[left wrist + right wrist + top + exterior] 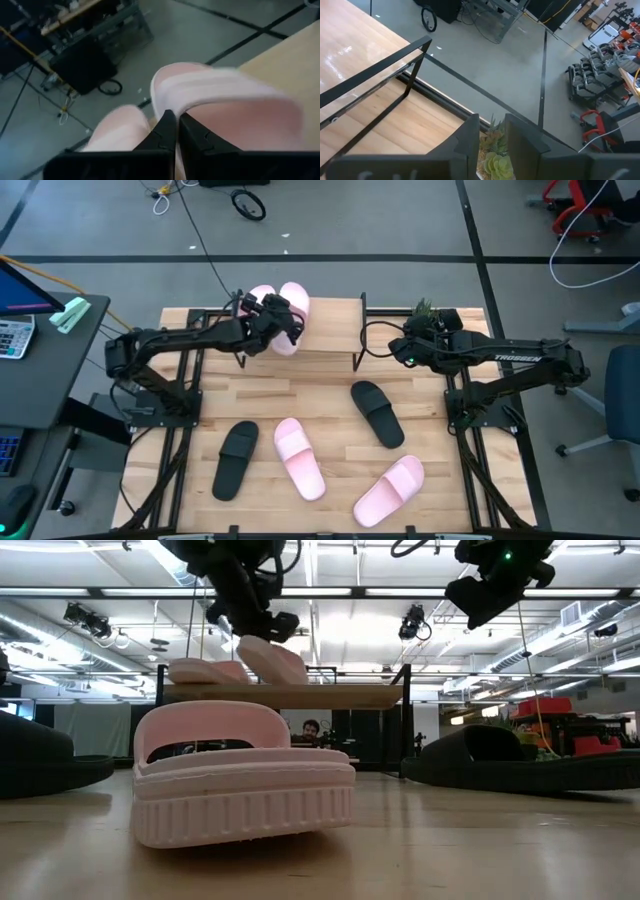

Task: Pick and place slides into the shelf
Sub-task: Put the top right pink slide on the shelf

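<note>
Left hand [283, 320] clenched on a pink slide [294, 315] over the shelf [335, 330]; right hand [412, 348] idle, part open. Foam looks light and squashy; I'd pinch the strap or sole edge.

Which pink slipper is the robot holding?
The pink slide over the shelf, gripped by the left gripper. Its neighbour lies on the shelf; two more pink ones lie on the table.

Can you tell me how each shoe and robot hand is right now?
Left gripper: shut on second pink slide, over the shelf.
First pink slide: lying on shelf.
Two pink slides: flat on table.
Two black slides: flat on table.
Right gripper: holding nothing.
</note>
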Motion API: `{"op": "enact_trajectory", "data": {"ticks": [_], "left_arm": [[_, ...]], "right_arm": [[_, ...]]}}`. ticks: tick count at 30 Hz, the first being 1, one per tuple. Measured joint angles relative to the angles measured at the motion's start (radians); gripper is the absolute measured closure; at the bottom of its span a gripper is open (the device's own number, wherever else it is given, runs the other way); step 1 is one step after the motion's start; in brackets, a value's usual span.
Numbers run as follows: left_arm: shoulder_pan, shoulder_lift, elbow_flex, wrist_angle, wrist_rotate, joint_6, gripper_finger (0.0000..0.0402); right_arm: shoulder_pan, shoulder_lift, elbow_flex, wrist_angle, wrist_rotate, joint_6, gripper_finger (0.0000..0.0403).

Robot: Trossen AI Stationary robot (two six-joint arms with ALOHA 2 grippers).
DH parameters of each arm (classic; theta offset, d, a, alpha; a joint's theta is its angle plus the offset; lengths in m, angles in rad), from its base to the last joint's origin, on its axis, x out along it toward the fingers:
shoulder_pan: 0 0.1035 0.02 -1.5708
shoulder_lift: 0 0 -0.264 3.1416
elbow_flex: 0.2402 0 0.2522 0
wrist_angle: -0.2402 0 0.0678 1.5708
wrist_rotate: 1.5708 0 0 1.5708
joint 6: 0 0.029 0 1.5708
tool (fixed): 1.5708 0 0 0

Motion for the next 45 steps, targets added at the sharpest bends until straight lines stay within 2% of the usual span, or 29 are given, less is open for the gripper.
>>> {"op": "enact_trajectory", "data": {"ticks": [8, 15, 23, 29, 33, 39, 45], "left_arm": [[0.037, 0.034, -0.001, -0.124, 0.0, -0.132, 0.039], [0.046, 0.044, -0.003, -0.151, 0.002, -0.143, 0.0355], [0.039, 0.044, -0.003, -0.15, -0.008, -0.068, 0.032], [0.009, 0.044, 0.018, -0.158, -0.094, -0.011, 0.0296], [-0.021, 0.044, 0.061, -0.157, -0.136, 0.003, 0.029], [-0.036, 0.044, 0.104, -0.155, -0.143, 0.074, 0.0291], [-0.022, 0.044, 0.104, -0.264, -0.135, -0.076, 0.029]], "right_arm": [[0.0, 0.0, 0.0, 0.0, -0.001, 0.0, 0.0305], [0.0, 0.0, 0.0, 0.0, -0.001, -0.001, 0.0305], [0.0, 0.0, 0.0, 0.0, -0.001, -0.009, 0.0305], [0.0, 0.0, 0.0, 0.0, -0.001, -0.009, 0.0305], [0.0, 0.0, 0.0, 0.0, 0.0, -0.009, 0.0305], [0.0, 0.0, 0.0, 0.0, -0.001, -0.009, 0.0305], [0.0, 0.0, 0.0, 0.0, 0.0, -0.009, 0.0305]]}}
